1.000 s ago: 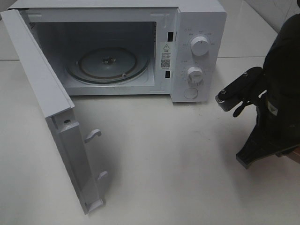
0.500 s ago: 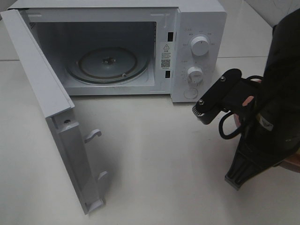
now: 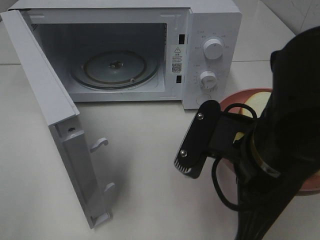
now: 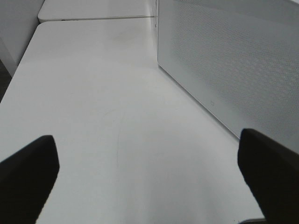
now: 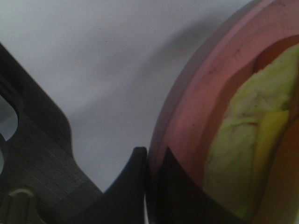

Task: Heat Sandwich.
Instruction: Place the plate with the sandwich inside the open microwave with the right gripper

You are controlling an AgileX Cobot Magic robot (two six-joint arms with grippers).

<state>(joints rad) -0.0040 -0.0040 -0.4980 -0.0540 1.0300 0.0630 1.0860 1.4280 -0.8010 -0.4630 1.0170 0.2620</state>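
Note:
The sandwich shows pale bread and yellow-green filling on a round pink plate, mostly hidden behind my right arm at the right of the table. In the right wrist view my right gripper is shut on the plate's rim, with the sandwich lying just beyond the fingertips. The white microwave stands at the back with its door swung open to the left and its glass turntable bare. My left gripper is open and empty, low over the table beside the microwave's perforated wall.
The open door juts toward the front left, with its latch hooks sticking out. Two control knobs sit on the microwave's right panel. My right arm's wrist housing hangs over the table in front of the microwave.
My right arm has swung left and nearer to the camera, in front of the microwave's control panel. The pink plate with the sandwich has come into view in its grip. The left arm's earlier state is not shown.

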